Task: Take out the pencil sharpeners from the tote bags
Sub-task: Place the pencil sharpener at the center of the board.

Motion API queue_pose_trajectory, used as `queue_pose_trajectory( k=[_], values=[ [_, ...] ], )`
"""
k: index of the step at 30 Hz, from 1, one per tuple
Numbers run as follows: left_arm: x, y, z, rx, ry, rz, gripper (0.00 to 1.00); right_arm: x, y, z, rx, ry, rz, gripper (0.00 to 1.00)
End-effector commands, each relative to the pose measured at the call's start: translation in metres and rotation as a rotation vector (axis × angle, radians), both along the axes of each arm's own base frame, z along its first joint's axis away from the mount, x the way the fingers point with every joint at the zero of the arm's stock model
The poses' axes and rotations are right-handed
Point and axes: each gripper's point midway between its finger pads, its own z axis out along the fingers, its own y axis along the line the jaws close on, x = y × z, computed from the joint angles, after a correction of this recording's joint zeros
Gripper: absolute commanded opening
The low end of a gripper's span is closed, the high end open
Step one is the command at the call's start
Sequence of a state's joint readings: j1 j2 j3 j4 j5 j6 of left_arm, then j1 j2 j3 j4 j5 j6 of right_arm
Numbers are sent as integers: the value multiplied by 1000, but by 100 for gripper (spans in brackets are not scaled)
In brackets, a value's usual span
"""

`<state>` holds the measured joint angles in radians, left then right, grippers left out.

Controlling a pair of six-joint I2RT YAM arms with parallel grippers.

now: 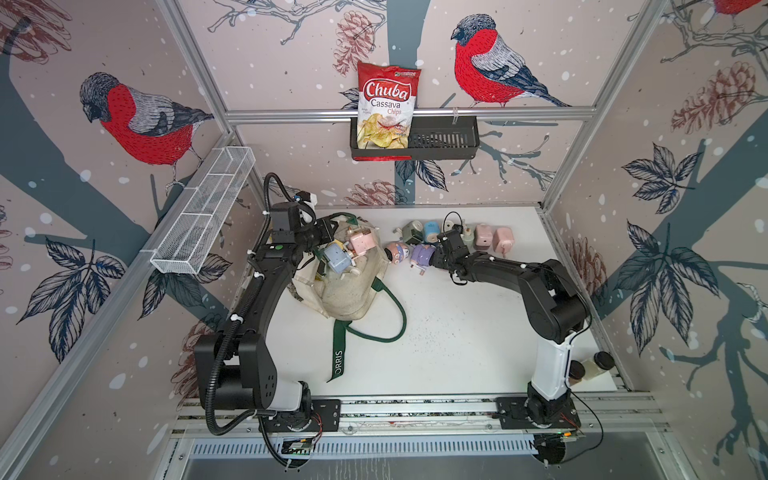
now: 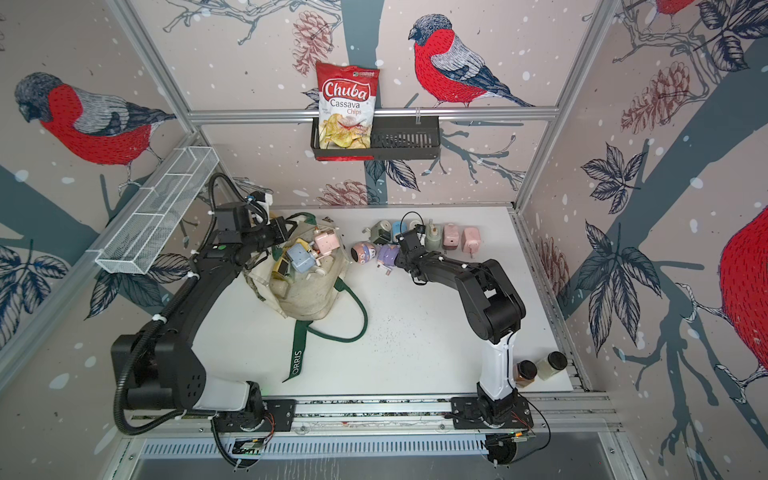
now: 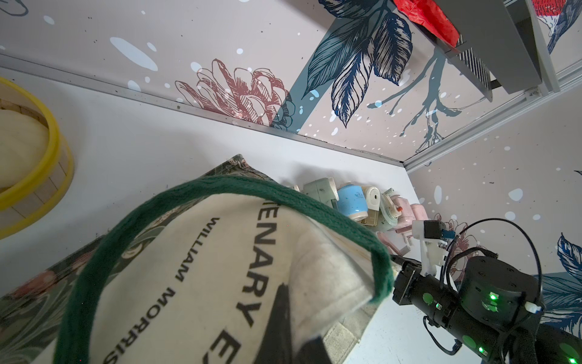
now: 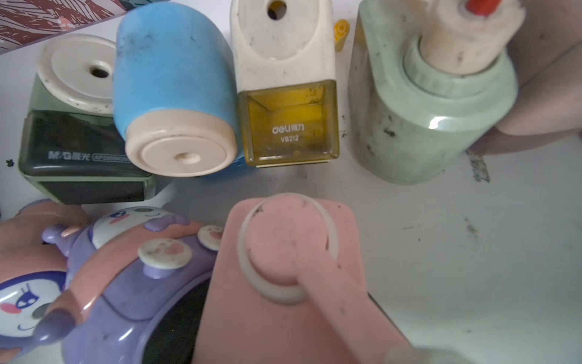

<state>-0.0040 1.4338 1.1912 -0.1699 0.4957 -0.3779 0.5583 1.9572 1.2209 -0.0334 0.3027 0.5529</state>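
Though grimy, "deli VB212" sharpener (image 4: 286, 94).

bird-print walls (image 1: 291, 62), white tabletop (image 1: 457, 324)

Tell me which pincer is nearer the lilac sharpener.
Right. The right pincer is close beside the lilac sharpener; the left pincer holds the tote at its rim, farther off across the bag.

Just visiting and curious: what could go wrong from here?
The left jaws pinch the tote bag; if its cloth slips, the blue sharpener and pink sharpener piled at its opening might tumble out. The right arm reaches in tight among the sharpeners already set out and could knock the lilac sharpener aside.
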Motion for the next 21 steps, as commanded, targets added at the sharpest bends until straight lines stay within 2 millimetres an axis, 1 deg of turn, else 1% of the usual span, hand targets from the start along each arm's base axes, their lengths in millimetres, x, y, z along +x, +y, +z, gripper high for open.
queue_pose_trajectory(
  k=[1, 6, 8, 13, 16, 21],
  values=[
    [2, -6, 14, -18, -49, -24, 0, -1, -2, -1, -4, 9, -16, 65],
    [2, -6, 15, -18, -51, -26, 0, -2, -3, 1, -6, 4, -22, 74],
    [2, -6, 14, -17, -50, -25, 0, -2, -4, 1, -8, 1, -25, 76],
    [2, -6, 14, -16, -48, -25, 0, -6, -6, 10, -4, -24, -27, 79],
    [2, -5, 14, -17, -48, -24, 0, -9, -5, 23, -14, -60, -16, 80],
    [2, -6, 14, -18, -50, -25, 0, -17, -5, 60, -51, -186, 4, 80]
  ],
)
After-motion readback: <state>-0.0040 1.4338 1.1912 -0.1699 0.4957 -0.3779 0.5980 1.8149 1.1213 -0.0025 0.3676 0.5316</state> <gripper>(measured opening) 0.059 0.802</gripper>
